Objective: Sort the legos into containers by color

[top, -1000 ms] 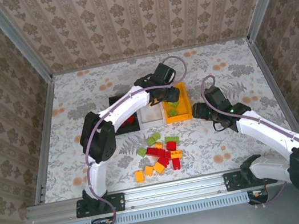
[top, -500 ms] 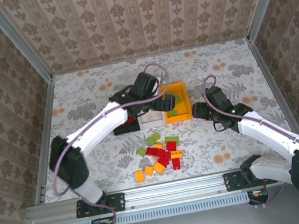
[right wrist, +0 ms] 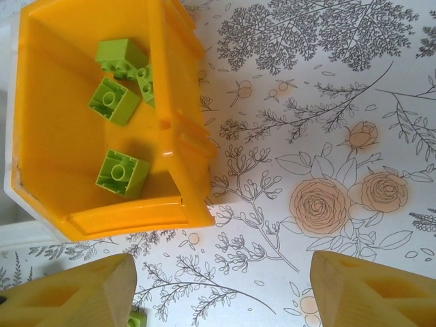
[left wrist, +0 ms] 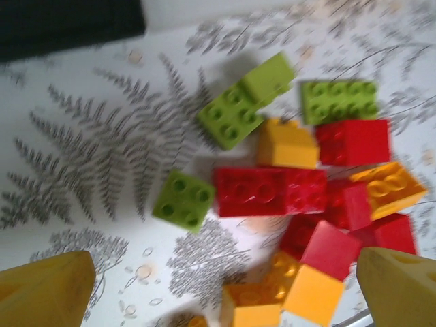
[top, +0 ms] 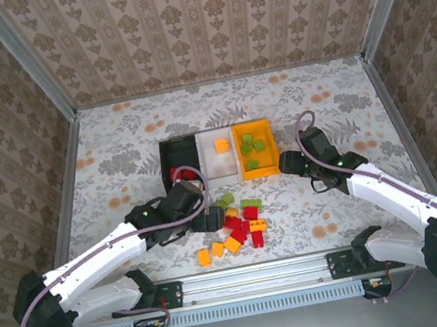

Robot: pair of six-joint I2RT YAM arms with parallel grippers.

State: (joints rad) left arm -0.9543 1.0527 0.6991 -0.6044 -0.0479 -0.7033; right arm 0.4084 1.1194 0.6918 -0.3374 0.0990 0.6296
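Currently, left hand (top: 209, 218) over the counter (top: 113, 140), in front of the three joined bins, at the left edge of the loose pile of legos (top: 238, 226). Its fingers are spread wide with nothing between them. In the left wrist view the yellow fingertips (left wrist: 48, 289) sit at the two bottom corners, and the pile lies between and beyond them.

Pile: mixed red, light green and orange-yellow bricks, crowded together and mostly touching. One green square brick (left wrist: 182, 199) lies at the left side of the pile, just beside a long red brick (left wrist: 269, 192).

Right hand (top: 290, 161) just beside the right wall of the orange bin (top: 270, 154). It is also spread and holds nothing. In the right wrist view, bare flowered counter shows between its fingers.

Bins stand in a row, touching: black bin (top: 175, 150) on the left, white bin (top: 211, 160) in the middle, orange bin on the right.
- Orange bin holds several light green bricks (right wrist: 122, 172).
- White bin holds one orange-yellow brick (top: 220, 145).
- Black bin holds red bricks (top: 178, 175) at its near end.
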